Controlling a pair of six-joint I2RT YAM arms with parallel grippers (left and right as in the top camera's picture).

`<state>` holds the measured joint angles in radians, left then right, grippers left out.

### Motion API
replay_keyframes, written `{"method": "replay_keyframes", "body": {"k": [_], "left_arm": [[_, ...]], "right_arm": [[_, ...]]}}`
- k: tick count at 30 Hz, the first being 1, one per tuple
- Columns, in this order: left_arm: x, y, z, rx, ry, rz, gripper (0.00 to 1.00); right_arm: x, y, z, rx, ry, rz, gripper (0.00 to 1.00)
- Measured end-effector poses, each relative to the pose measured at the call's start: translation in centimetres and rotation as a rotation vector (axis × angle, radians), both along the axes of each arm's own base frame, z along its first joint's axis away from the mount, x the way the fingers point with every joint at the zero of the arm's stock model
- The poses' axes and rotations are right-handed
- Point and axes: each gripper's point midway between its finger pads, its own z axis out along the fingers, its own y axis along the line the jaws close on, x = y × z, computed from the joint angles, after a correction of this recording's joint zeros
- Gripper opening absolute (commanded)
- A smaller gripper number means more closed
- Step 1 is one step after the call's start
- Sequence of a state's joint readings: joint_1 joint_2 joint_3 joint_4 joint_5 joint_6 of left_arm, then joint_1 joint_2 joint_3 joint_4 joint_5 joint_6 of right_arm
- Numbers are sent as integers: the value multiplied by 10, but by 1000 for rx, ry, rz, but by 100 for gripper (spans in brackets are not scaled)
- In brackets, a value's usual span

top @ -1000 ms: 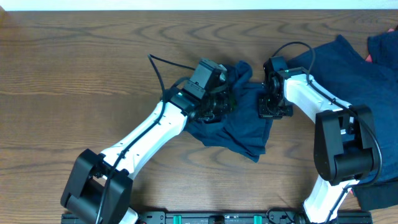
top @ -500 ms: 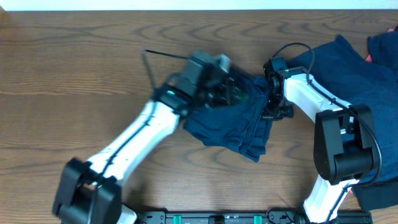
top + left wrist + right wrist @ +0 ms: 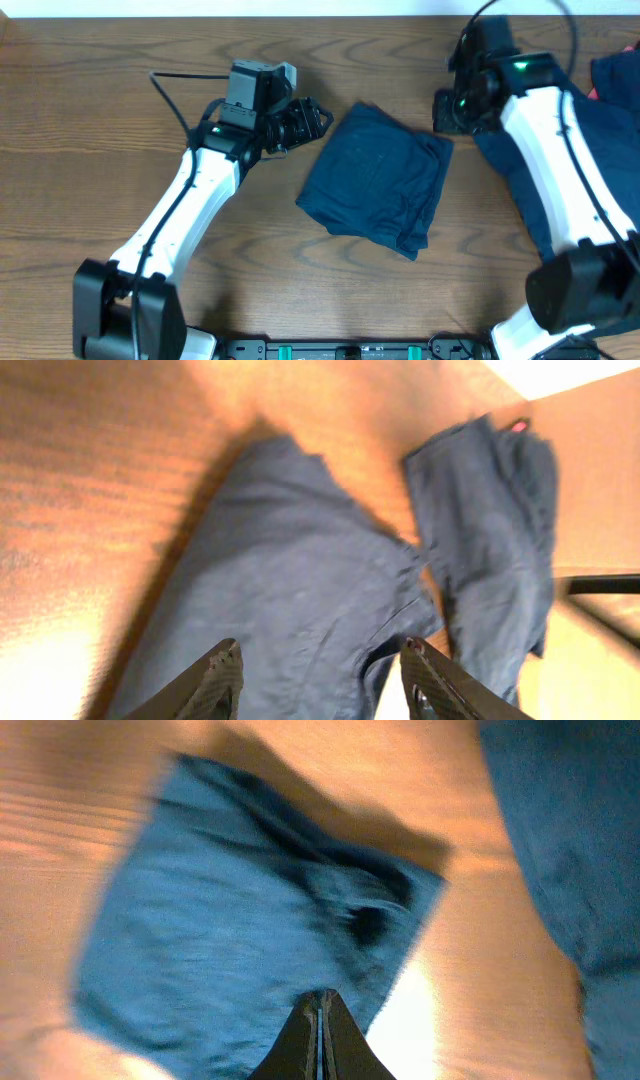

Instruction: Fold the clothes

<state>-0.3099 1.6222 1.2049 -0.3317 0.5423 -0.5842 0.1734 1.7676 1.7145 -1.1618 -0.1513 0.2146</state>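
A folded dark navy garment [image 3: 375, 180] lies flat in the middle of the table, roughly square and wrinkled at its lower right corner. My left gripper [image 3: 316, 122] hovers just off its upper left edge. It is open, with nothing between its fingers [image 3: 225, 675], and the garment [image 3: 290, 580] shows below them. My right gripper [image 3: 448, 110] hangs above the garment's upper right corner. It is shut and empty, and its closed tips [image 3: 320, 1015] point down at the garment [image 3: 240, 920]. More navy clothes [image 3: 585, 130] lie in a heap at the right.
The heap of navy clothes [image 3: 490, 510] reaches the table's right edge and runs under my right arm [image 3: 545, 140]. A small pink bit [image 3: 594, 95] shows in it. Bare wooden table [image 3: 120, 90] lies to the left and in front.
Both grippers have lifted away from the garment, the left up and to the left, the right up and toward the back of the table. The left gripper has opened and let go. The garment now lies folded.
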Motion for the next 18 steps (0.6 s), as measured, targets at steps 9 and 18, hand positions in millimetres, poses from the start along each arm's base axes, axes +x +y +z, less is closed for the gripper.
{"method": "replay_keyframes", "body": {"k": [9, 18], "left_arm": [[-11, -1, -61, 67, 174, -23, 53], [-48, -25, -114, 150, 326, -138, 54]], "right_arm": [[-1, 26, -18, 126, 61, 82, 2], [-25, 30, -130, 129, 390, 75, 1]]}}
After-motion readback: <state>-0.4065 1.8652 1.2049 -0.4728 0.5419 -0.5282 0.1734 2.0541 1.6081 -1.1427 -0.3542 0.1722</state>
